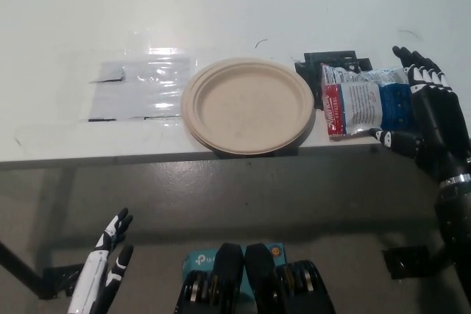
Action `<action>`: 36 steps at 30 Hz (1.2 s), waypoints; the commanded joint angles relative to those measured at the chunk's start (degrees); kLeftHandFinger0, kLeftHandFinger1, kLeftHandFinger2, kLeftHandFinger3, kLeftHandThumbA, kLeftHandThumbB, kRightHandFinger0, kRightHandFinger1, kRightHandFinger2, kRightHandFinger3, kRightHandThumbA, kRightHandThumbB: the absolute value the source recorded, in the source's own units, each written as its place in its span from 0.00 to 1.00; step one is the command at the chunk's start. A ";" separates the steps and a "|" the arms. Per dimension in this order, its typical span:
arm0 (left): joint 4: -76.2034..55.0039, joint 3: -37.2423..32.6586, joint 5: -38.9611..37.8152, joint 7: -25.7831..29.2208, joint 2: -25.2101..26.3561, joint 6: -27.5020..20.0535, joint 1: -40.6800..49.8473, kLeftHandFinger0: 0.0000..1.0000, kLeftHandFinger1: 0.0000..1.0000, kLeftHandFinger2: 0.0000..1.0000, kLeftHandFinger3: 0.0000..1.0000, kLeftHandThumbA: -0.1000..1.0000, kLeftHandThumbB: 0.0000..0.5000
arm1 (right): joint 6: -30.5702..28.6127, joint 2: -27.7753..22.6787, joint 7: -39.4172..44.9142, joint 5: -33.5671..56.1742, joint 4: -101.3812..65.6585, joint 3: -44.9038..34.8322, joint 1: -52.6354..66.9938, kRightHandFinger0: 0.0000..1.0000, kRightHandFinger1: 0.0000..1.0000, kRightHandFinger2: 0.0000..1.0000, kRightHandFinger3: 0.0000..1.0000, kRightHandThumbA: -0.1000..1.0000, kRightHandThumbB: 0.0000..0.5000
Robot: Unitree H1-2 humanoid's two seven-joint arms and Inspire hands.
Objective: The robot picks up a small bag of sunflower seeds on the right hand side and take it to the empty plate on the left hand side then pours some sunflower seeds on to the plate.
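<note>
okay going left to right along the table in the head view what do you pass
Clear plastic sheet → empty paper plate → bag of sunflower seeds → black right hand, open over the bag's right end. The white left hand rests in front of the table, lower left.

plate set on table near front edge | seed bag laid just right of plate | right hand placed over bag's right end | left hand held in front of table, lower left

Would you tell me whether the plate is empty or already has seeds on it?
Empty: the plate shows only its bare beige surface.
</note>
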 commanded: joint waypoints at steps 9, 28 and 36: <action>-0.58 0.51 0.06 0.66 -0.28 -1.90 0.53 1.00 1.00 1.00 1.00 1.00 0.40 | 2.90 -0.13 -0.80 -1.46 1.73 1.18 -3.83 1.00 1.00 1.00 1.00 1.00 0.66; -0.35 0.75 -0.47 0.41 -0.35 -1.40 0.32 1.00 1.00 1.00 1.00 1.00 0.45 | 3.97 -1.15 -0.44 -1.22 4.94 2.36 -5.17 1.00 1.00 1.00 1.00 1.00 0.67; -0.52 0.54 0.08 0.11 -0.03 -0.97 0.48 1.00 1.00 1.00 1.00 1.00 0.46 | 4.30 -1.05 0.08 -0.72 4.40 2.72 -5.74 1.00 1.00 1.00 1.00 1.00 0.66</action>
